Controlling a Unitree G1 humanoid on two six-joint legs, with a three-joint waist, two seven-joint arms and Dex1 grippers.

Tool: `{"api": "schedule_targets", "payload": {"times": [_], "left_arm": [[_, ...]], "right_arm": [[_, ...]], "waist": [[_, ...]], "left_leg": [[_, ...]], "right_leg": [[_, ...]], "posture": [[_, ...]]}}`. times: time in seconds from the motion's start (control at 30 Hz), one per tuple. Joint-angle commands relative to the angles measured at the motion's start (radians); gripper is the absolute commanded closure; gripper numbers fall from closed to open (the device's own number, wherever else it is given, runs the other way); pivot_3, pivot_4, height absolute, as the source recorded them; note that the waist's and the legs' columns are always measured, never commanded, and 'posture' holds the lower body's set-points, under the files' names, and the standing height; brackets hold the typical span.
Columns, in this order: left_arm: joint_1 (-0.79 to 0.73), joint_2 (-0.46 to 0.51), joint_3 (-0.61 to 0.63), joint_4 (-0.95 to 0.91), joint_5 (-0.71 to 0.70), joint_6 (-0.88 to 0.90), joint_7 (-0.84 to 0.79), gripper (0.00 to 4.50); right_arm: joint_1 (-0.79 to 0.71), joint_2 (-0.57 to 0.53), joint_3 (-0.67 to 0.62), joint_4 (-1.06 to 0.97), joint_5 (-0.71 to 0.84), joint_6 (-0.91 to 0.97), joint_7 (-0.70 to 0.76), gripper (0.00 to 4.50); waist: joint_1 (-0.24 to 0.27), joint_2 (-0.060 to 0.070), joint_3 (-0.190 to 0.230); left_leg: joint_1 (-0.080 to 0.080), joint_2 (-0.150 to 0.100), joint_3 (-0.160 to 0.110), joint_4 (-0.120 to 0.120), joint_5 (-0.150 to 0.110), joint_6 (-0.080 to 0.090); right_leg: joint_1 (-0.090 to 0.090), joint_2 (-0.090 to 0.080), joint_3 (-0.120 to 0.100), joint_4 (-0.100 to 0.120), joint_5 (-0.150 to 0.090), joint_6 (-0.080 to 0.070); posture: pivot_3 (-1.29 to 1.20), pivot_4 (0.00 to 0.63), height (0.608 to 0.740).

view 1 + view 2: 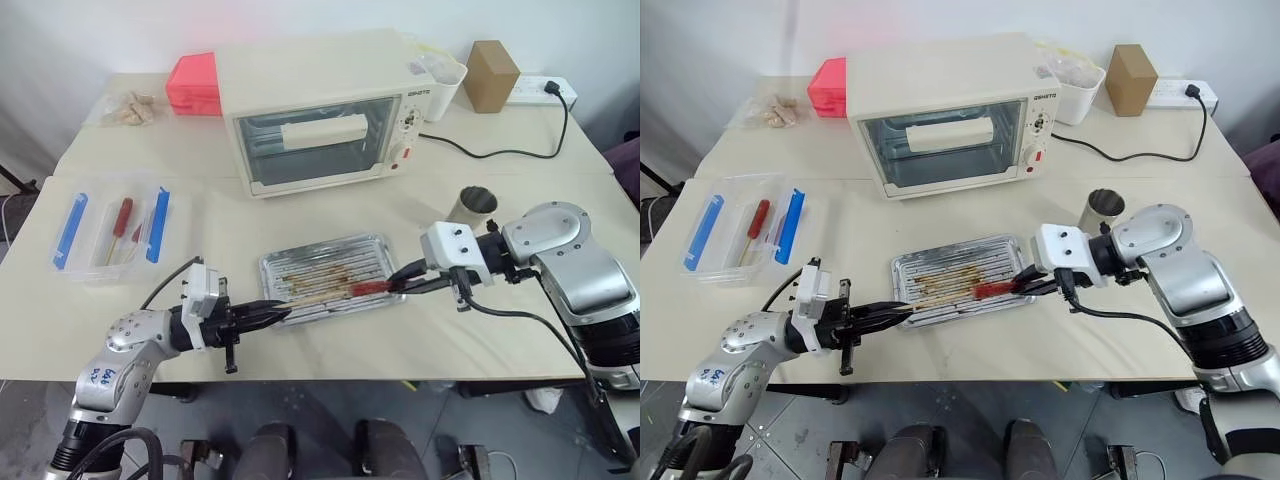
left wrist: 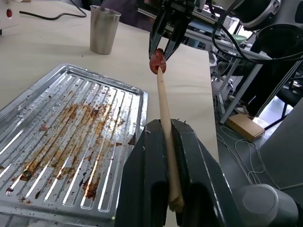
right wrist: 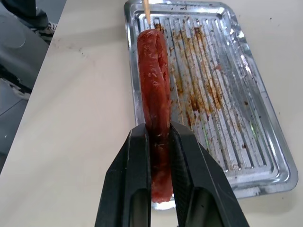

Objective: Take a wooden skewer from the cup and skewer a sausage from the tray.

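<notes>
- Left gripper [image 1: 268, 314] is clamped tight on the wooden skewer [image 2: 164, 118], holding it roughly level above the desk's [image 1: 420, 340] front edge, with the stick pointing across toward the other arm.
- Right gripper [image 1: 402, 280] is pinched on the sausage [image 3: 155, 85], its two black fingers [image 3: 130, 175] squeezing the red meat from both sides near one end.
- The free end of the sausage meets the skewer tip head-on: in the left wrist view the stick runs straight up to the red end, and in the right wrist view the pale tip shows just at the far end of the sausage. How deep it has gone in, I cannot tell.
- All of this hangs over the tray [image 1: 290, 262], which sits near the middle of the desk's front edge, its ridged bottom streaked with brown grease.
- The cup [image 1: 472, 206] stands upright toward the desk's right side, just behind the right arm.
- Behind the tray sits a cream toaster oven [image 1: 320, 110], door shut.
- Toward the left edge lies a clear plastic tray [image 1: 70, 262] holding blue flat sticks [image 1: 71, 230] and another red sausage on a stick [image 1: 120, 222].
- A brown box [image 1: 491, 75] stands at the far right corner.
</notes>
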Motion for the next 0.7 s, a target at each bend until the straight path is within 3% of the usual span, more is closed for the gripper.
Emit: {"api": "schedule_targets", "payload": {"times": [0.03, 0.7], "left_arm": [[0.000, -0.004, -0.001, 0.004, 0.007, -0.021, -0.012, 4.50], [-0.005, -0.017, -0.009, 0.026, 0.015, -0.037, -0.025, 4.50]], "right_arm": [[0.003, -0.011, -0.026, -0.048, 0.022, 0.001, 0.003, 3.97], [-0.034, 0.025, 0.002, -0.058, 0.005, 0.031, -0.009, 3.97]], "waist": [[0.000, 0.000, 0.000], [0.000, 0.000, 0.000]], "left_leg": [[0.000, 0.000, 0.000, 0.000, 0.000, 0.000], [0.000, 0.000, 0.000, 0.000, 0.000, 0.000]], "right_leg": [[0.000, 0.000, 0.000, 0.000, 0.000, 0.000], [0.000, 0.000, 0.000, 0.000, 0.000, 0.000]], "posture": [[0.00, 0.150, 0.740], [0.00, 0.150, 0.740]]}}
